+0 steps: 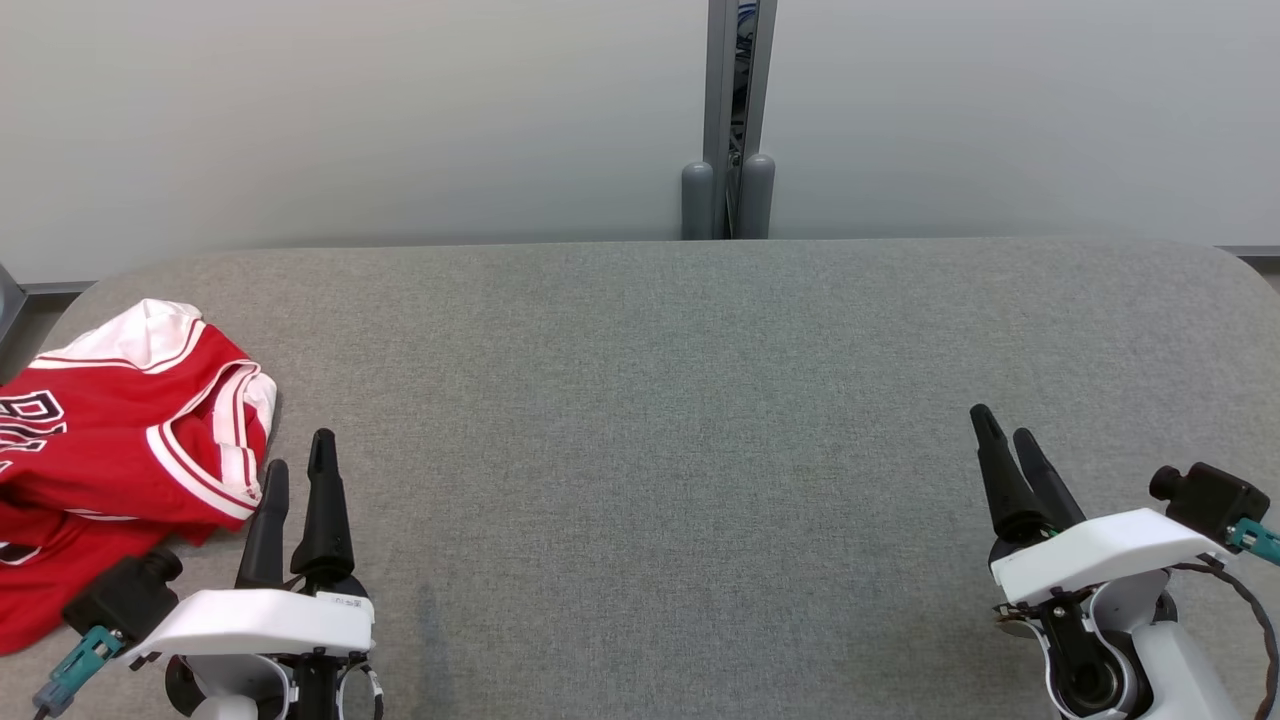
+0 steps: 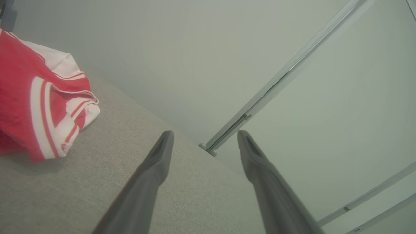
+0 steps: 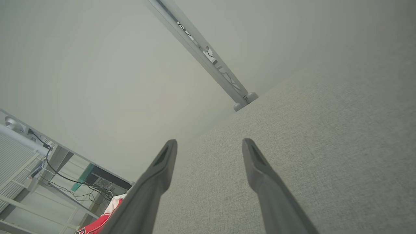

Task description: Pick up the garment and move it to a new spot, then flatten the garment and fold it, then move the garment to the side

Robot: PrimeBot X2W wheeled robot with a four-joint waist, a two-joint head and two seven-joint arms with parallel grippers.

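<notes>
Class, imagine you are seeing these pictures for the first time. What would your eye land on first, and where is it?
The red and white jersey stands out first, lying bunched at the left end of the grey table. Just beside it sits the left end effector, its dark fingers apart and holding nothing. Far across the table, the right end effector is open too.

Red jersey (image 1: 120,440): black white-edged lettering, partly hidden, cannot be read.
</notes>
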